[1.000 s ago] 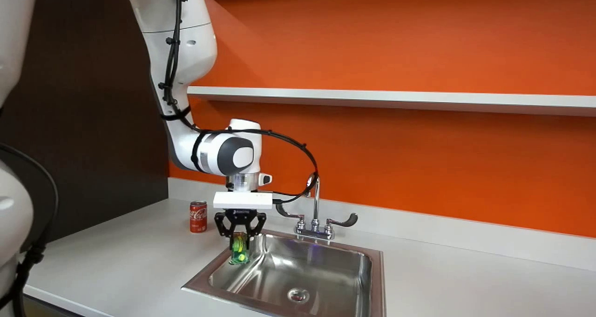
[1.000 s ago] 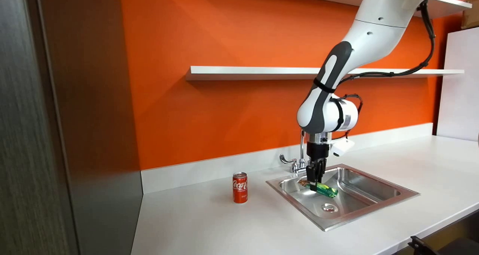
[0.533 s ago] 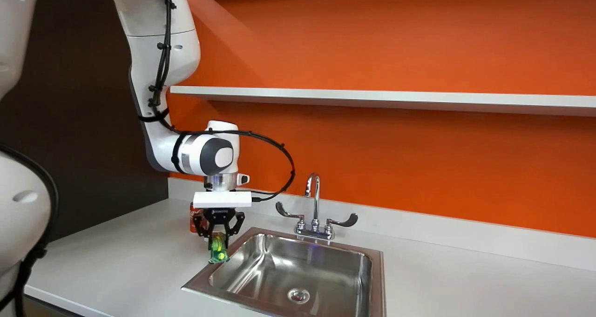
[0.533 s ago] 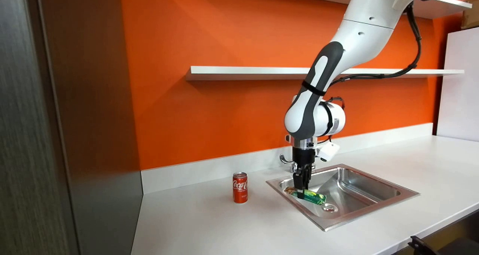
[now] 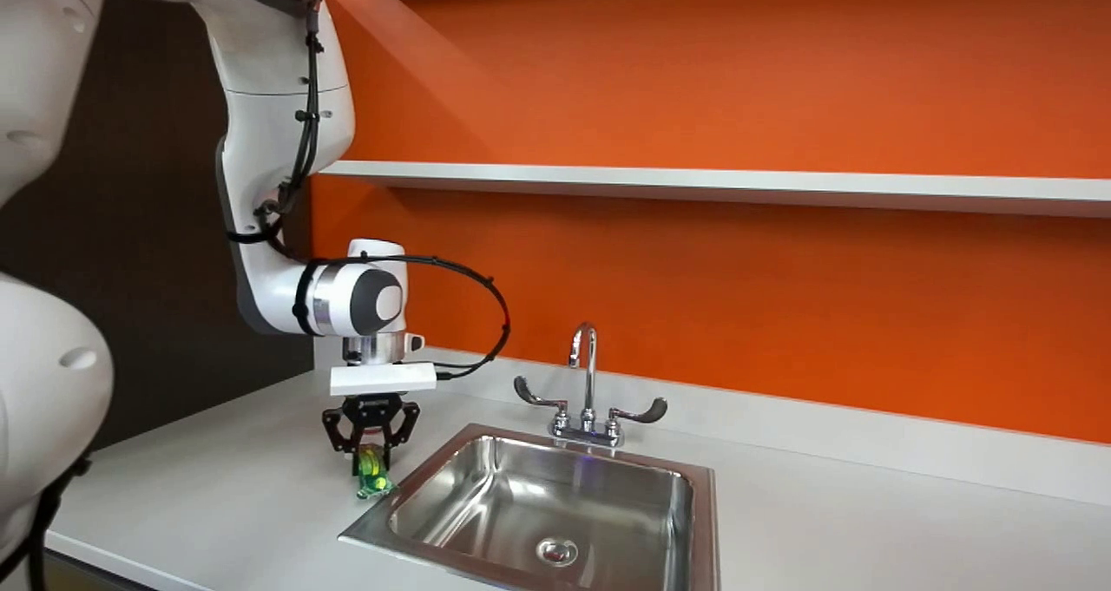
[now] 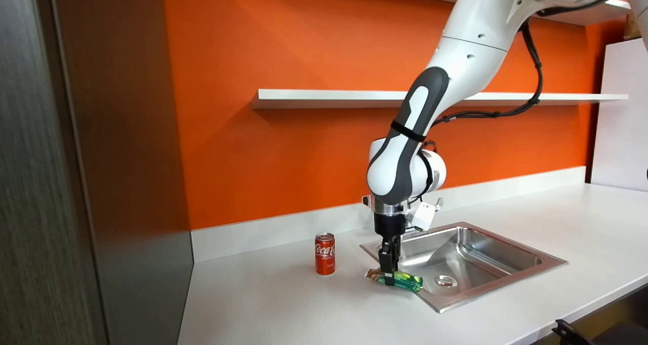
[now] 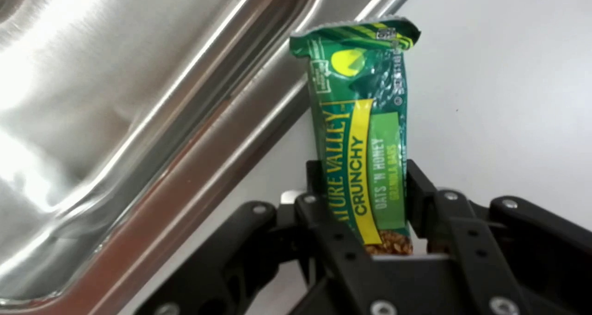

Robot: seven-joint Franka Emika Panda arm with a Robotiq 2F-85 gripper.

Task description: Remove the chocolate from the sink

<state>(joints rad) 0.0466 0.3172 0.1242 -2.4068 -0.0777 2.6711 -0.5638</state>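
The granola bar is a green wrapped bar with a yellow stripe (image 7: 356,88), also seen in both exterior views (image 5: 374,478) (image 6: 409,281). My gripper (image 7: 363,178) is shut on it, with one black finger against each long side. Its near end lies between the fingers, partly hidden. In both exterior views the gripper (image 5: 371,462) (image 6: 390,278) holds the bar low over the white counter, beside the steel sink (image 5: 382,528). The bar's far end overlaps the sink's rim (image 7: 222,167) in the wrist view. I cannot tell whether the bar touches the counter.
A red soda can (image 6: 324,254) stands upright on the white counter (image 6: 283,304), left of the gripper in an exterior view. The chrome faucet (image 5: 588,400) stands behind the sink. A white shelf (image 5: 694,180) runs along the orange wall. A dark panel (image 5: 165,226) bounds the counter.
My gripper has carried the bar left in both exterior views, from above the basin past its rim to over the counter, and lower. The grip stays shut. The can is now hidden in an exterior view.
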